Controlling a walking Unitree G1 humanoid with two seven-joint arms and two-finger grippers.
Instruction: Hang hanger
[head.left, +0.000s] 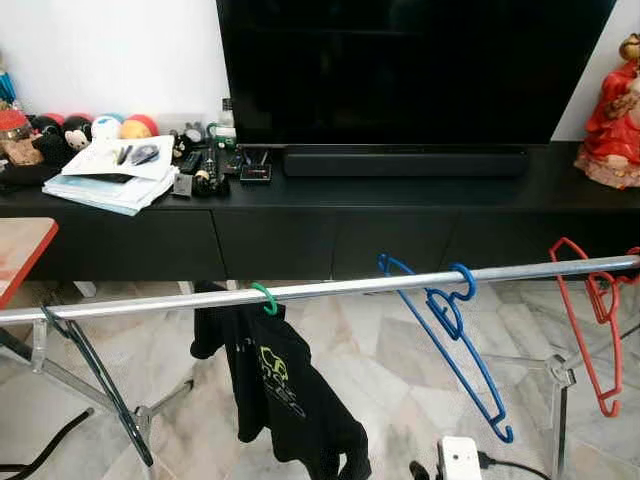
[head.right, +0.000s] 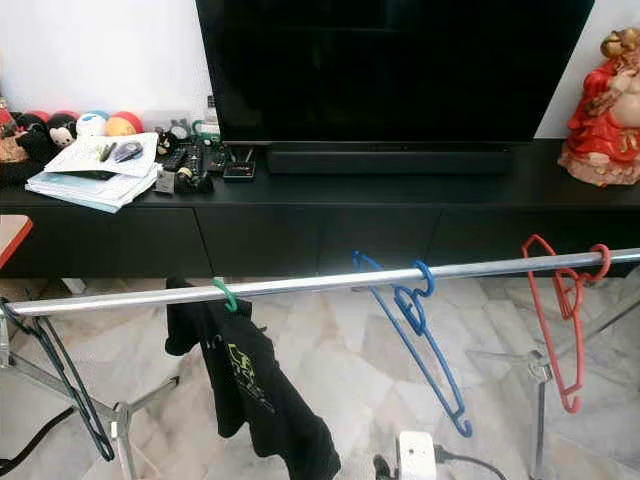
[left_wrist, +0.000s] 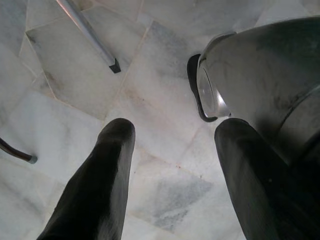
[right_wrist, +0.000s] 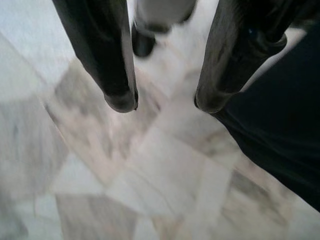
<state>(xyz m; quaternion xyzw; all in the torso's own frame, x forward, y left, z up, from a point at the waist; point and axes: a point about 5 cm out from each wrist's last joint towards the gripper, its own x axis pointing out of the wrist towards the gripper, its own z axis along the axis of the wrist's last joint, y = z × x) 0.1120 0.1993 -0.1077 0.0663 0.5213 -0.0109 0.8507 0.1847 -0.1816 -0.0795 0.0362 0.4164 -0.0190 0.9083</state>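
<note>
Rail (head.left: 330, 288) of silver metal crosses the near scene. Hung along it, left to right: black hanger (head.left: 95, 378), green hanger (head.left: 264, 297) carrying a black shirt (head.left: 285, 400) with an unreadable yellow-green logo, blue hanger (head.left: 450, 335), red hanger (head.left: 592, 320). Left gripper (left_wrist: 172, 145) and right gripper (right_wrist: 162, 102) point at the marble floor (right_wrist: 125, 190), fingers spread, empty. TV (head.left: 410, 70) stands far behind.

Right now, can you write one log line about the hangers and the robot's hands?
rail: green hanger with black shirt, blue hanger, red hanger hung | left gripper: open, over floor | right gripper: open, over floor
</note>
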